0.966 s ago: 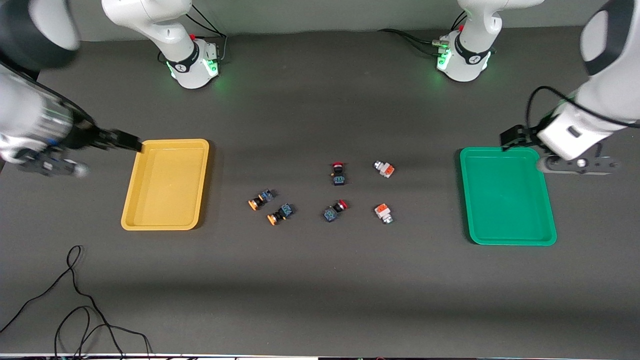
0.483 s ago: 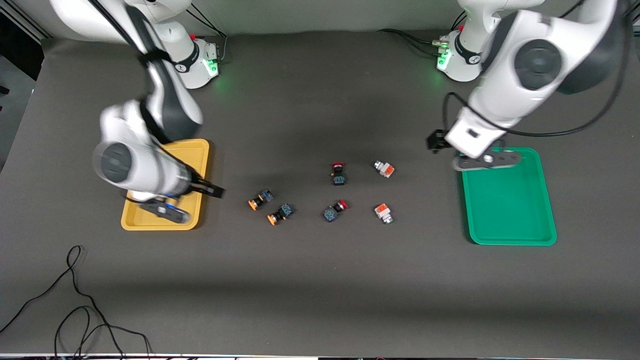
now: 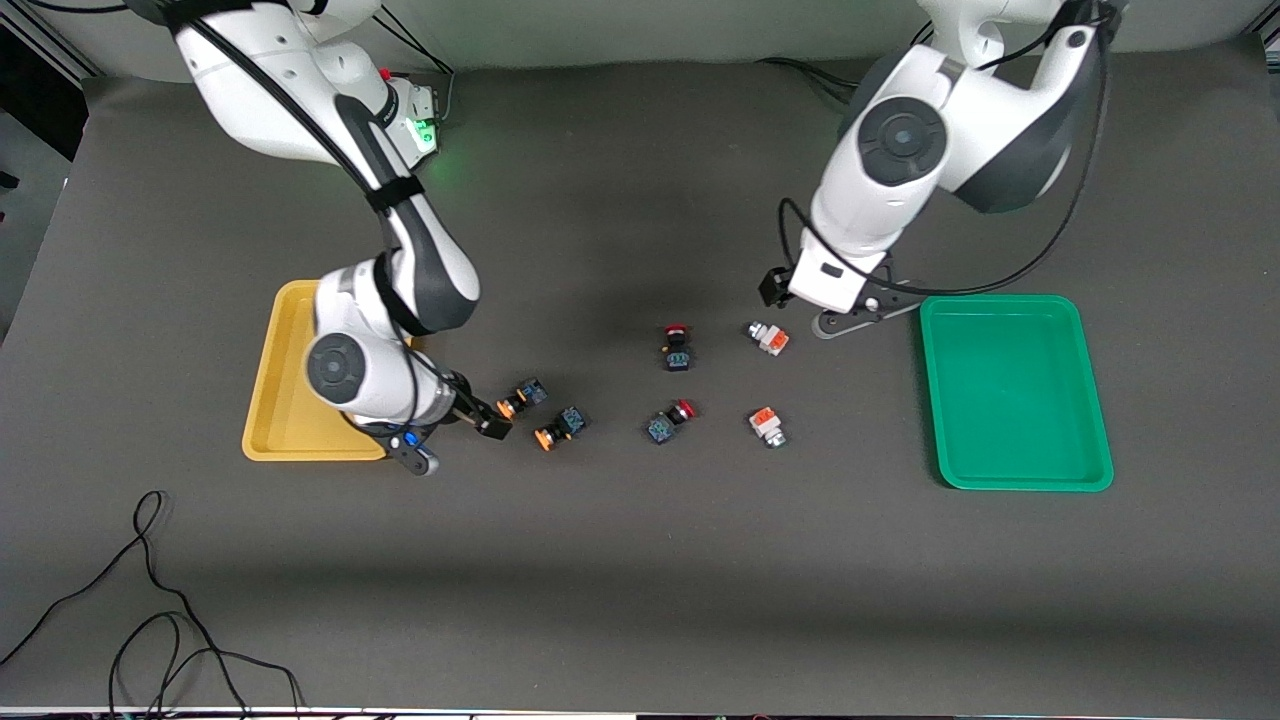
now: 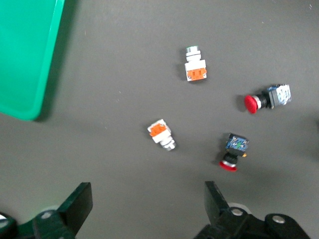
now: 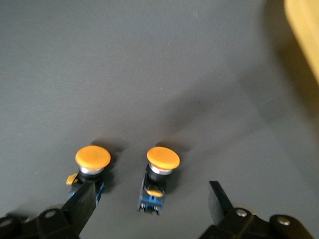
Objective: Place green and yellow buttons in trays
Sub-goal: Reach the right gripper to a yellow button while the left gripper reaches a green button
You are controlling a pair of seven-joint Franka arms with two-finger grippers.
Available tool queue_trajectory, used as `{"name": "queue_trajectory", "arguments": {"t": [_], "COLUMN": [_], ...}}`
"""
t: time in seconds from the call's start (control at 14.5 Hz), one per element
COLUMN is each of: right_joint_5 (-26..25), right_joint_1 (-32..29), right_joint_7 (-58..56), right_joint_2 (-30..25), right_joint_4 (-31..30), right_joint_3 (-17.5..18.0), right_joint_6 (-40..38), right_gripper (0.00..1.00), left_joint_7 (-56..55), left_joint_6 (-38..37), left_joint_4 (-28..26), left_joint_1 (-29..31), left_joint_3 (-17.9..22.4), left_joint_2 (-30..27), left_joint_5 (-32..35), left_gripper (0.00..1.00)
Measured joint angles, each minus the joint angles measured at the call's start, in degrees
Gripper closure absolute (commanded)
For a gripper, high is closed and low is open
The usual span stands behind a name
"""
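While both sets of black fingers are spread wide and hold nothing, the right gripper (image 3: 478, 418) is seen beside two round yellow-capped buttons (image 3: 520, 397) (image 3: 560, 427) near the yellow tray (image 3: 290, 330). The left gripper (image 3: 800, 305) is held over the matte tabletop (image 3: 640, 580), near two white-and-orange blocky buttons (image 3: 769, 339) (image 3: 767, 426) beside the glossy green tray (image 3: 1090, 400).

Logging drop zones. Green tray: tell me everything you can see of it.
The green tray is a shallow rectangular tray of smooth, plastic-looking material, with rounded corners and a raised rim. It lies flat on the dark table at the left arm's end, long side running toward the front camera. Nothing lies in it and nothing touches it. The open left gripper hangs over the table beside it, near a white-and-silver switch. One corner of the tray shows in the left wrist view.
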Motion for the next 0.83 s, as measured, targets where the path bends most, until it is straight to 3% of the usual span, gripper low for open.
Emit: {"name": "queue_trajectory", "arguments": {"t": [0.28, 0.34, 0.41, 0.48, 0.83], "right_joint_5": [1.51, 2.48, 3.2, 3.71, 7.46], "right_joint_1": [1.94, 2.13, 2.28, 2.34, 2.71], "right_joint_7": [1.42, 1.42, 1.42, 1.46, 1.77], "right_joint_2": [3.04, 3.26, 3.41, 3.56, 3.72], "right_joint_4": [-5.4, -5.94, -6.13, -6.14, -6.14], "right_joint_3": [0.01, 0.0, 0.0, 0.0, -0.1], "right_joint_6": [9.24, 9.79, 10.04, 10.29, 11.28], "right_gripper": [0.0, 0.1, 0.67, 1.0, 1.0], "left_joint_7": [-11.46, -12.1, -12.73, -13.95, -17.87], "left_joint_6": [4.9, 6.91, 9.45, 12.49, 26.68], "left_joint_4": [-1.31, -2.33, -3.65, -5.27, -14.6], "left_joint_1": [-1.82, -1.81, -1.8, -1.77, -1.76], "left_joint_3": [0.0, 0.06, 0.19, 0.34, 0.53], "left_joint_2": [2.42, 3.09, 3.81, 4.62, 8.51], "left_joint_5": [0.01, 0.01, 0.01, 0.02, 1.07], "left_gripper": [0.0, 0.0, 0.0, 0.0, 0.0]}}
